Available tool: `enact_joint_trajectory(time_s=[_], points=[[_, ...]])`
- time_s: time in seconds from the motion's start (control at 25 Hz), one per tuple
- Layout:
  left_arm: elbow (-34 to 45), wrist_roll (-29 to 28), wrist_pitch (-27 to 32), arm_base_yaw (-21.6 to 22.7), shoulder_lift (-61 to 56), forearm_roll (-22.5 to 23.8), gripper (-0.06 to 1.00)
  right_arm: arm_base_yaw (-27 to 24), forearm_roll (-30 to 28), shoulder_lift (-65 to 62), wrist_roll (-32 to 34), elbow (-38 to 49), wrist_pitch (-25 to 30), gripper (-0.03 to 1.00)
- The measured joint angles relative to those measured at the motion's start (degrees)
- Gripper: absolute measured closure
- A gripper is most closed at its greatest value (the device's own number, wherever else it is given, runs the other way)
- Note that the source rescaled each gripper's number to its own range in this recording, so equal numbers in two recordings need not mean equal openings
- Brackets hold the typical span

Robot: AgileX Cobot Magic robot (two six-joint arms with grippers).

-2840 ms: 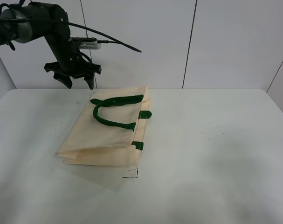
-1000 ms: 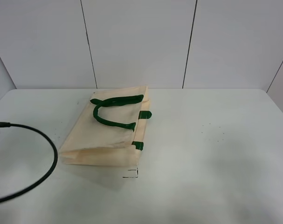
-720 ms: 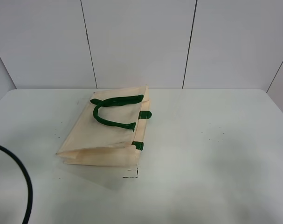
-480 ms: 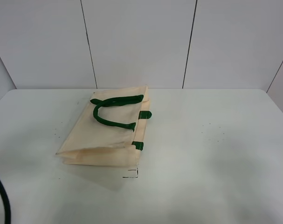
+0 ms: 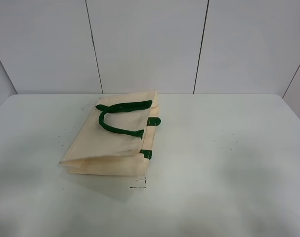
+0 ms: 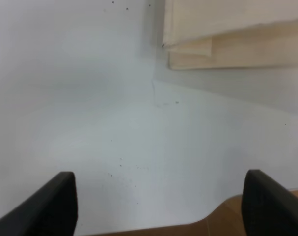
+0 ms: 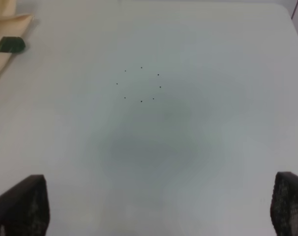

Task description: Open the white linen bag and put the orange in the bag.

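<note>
White wall panels (image 5: 145,44) back a pale table (image 5: 229,158). On it the white linen bag (image 5: 115,138) lies flat, mouth closed. Left gripper (image 6: 161,204) and right gripper (image 7: 161,204) hang spread wide, holding nothing

Cream white linen bag (image 5: 112,140) lying flat and folded on table, green handles on top

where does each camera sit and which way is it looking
Exterior high: mounted above the front of the table, looking down and toward the back wall at the flat bag; no arm shows.
Left wrist: on the left arm, looking down at the table near the bag's corner; left gripper fingertips show, spread.
Right wrist: on the right arm, looking down at bare table; right gripper fingertips show, spread.
All three views show the bag; the orange is in none.
</note>
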Motion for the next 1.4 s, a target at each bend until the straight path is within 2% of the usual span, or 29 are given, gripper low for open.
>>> enact_joint_trajectory(time_s=[0.12, 0.36, 0.72, 1.4], points=[[0.0, 0.0, 0.0, 0.3, -0.1, 0.0, 0.0, 0.0, 0.0, 0.0, 0.0, 0.0, 0.0, -0.03], [0.0, 0.0, -0.1, 6.0, -4.9, -0.1, 0.0, 0.0, 0.0, 0.0, 0.0, 0.0, 0.0, -0.03], [0.0, 0.0, 0.0, 3.5, -9.5, -0.1, 0.0, 0.0, 0.0, 0.0, 0.0, 0.0, 0.0, -0.03], [0.0, 0.0, 0.0, 3.2, -9.5, -0.4, 0.0, 0.0, 0.0, 0.0, 0.0, 0.0, 0.0, -0.03]])
